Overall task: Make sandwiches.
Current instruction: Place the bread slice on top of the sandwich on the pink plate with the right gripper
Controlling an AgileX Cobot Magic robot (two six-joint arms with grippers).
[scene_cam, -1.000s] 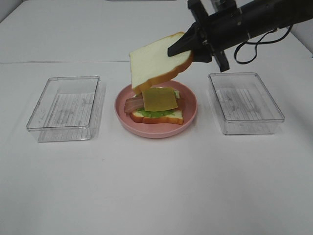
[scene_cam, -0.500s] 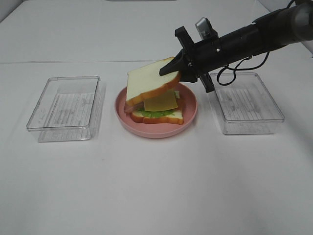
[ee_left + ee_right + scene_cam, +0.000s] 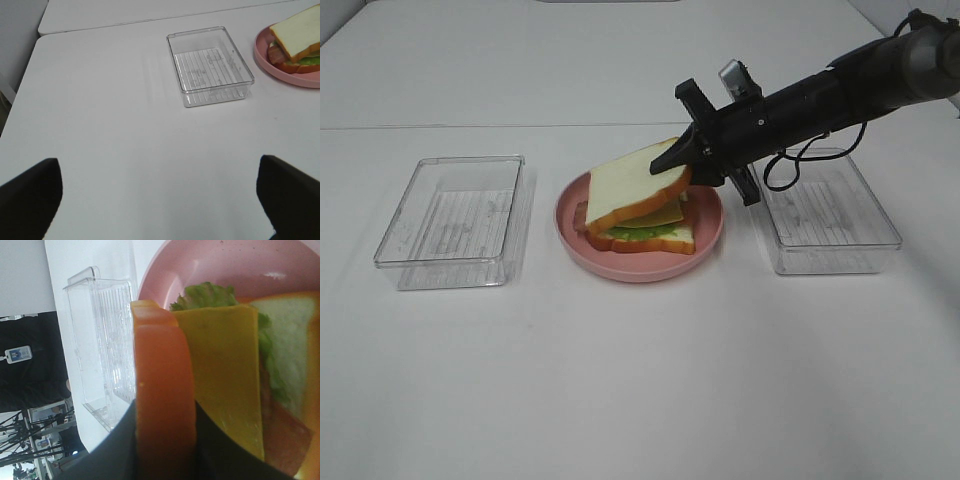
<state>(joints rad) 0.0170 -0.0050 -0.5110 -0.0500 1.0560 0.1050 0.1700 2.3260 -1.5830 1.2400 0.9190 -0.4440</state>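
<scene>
On the pink plate lies a stack: a bread slice at the bottom, then lettuce, bacon and yellow cheese. My right gripper is shut on the crust edge of a second bread slice. It holds the slice tilted over the stack, with the left end low on the fillings. The right wrist view shows that crust pinched between dark fingers, with the cheese and lettuce beyond. My left gripper hangs open over bare table, far from the plate.
A clear plastic tray stands left of the plate and another stands right of it, under my right arm. The left wrist view shows the left tray beside the plate. The white table runs to a seam at the back.
My right gripper has come down and leftward with the bread slice, from high above the plate to onto the stack. The slice now lies flatter. The left gripper has not moved.
</scene>
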